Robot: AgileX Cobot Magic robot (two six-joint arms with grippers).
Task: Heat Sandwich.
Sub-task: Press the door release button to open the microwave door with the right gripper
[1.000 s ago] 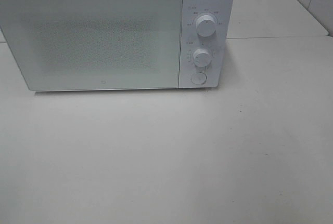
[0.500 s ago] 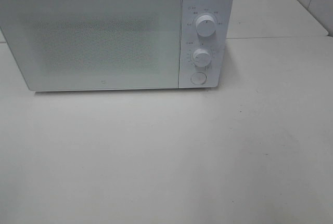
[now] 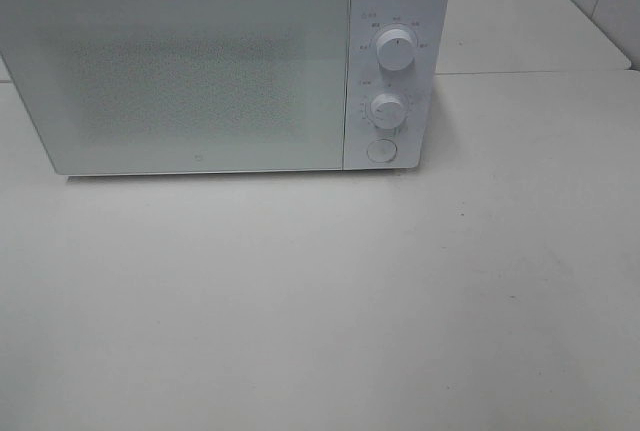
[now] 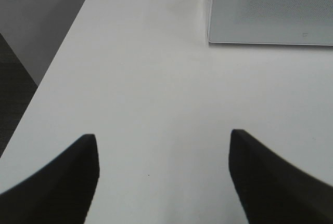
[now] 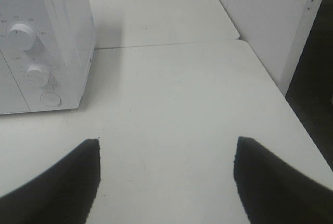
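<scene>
- sandwich: nowhere to be seen in any view; impossible to tell whether shut away behind the door or simply off camera.
- white box-shaped microwave oven: standing at the back of the pale off-white counter, frosted grey glass door shut flush, long axis running left to right across the exterior view.
- left tool: dark fingers spread wide, gripping nothing, hanging over bare counter, with the microwave oven's left end ahead and toward the robot's right.
- right tool: likewise spread wide and empty, over bare counter, with the control end of the microwave oven ahead and toward the robot's left.
- small round white push button: at the foot of the control strip, under a white round upper knob and a white round lower knob, all at the oven's right end.
- judged the deciding relation: with the door shut, getting inside probably hangs on that button, lying forward and leftward of the right tool, so nearer it than the left tool.
- both tools well apart from the oven; hinge side not discernible.
</scene>
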